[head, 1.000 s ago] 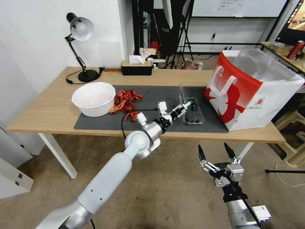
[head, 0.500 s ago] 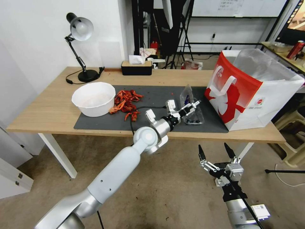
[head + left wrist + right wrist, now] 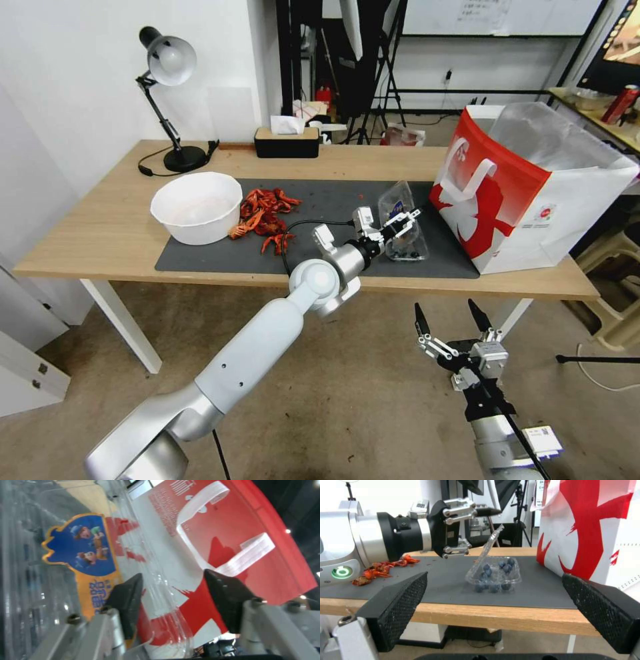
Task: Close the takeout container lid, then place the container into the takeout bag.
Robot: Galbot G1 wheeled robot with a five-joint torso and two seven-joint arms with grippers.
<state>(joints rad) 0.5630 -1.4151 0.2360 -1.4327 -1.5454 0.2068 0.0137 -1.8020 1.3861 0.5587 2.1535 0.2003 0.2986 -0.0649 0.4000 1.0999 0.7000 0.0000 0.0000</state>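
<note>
The container (image 3: 408, 250), a small clear clamshell with blueberries, sits on the dark mat near the takeout bag (image 3: 493, 200). Its lid (image 3: 392, 198) is hinged up and leans over the tray. My left gripper (image 3: 405, 221) is closing on the lid. In the left wrist view the lid (image 3: 80, 545), with a blue and yellow sticker, runs between the spread fingers (image 3: 128, 597). The right wrist view shows the tilted lid (image 3: 490, 542), the berries in the container (image 3: 495, 576) and the left gripper (image 3: 483, 531) at the lid's top edge. My right gripper (image 3: 452, 319) is held open in front of the table, a little higher than its top.
A white bowl (image 3: 197, 207) and a pile of red shells (image 3: 263, 210) lie on the mat (image 3: 333, 200) to the left. A desk lamp (image 3: 170, 67) and a tissue box (image 3: 287, 141) stand at the back. The bag stands open-topped at the table's right end.
My left gripper has moved right toward the bag. The lid has tipped from upright to leaning over the tray. The right arm has barely moved.
</note>
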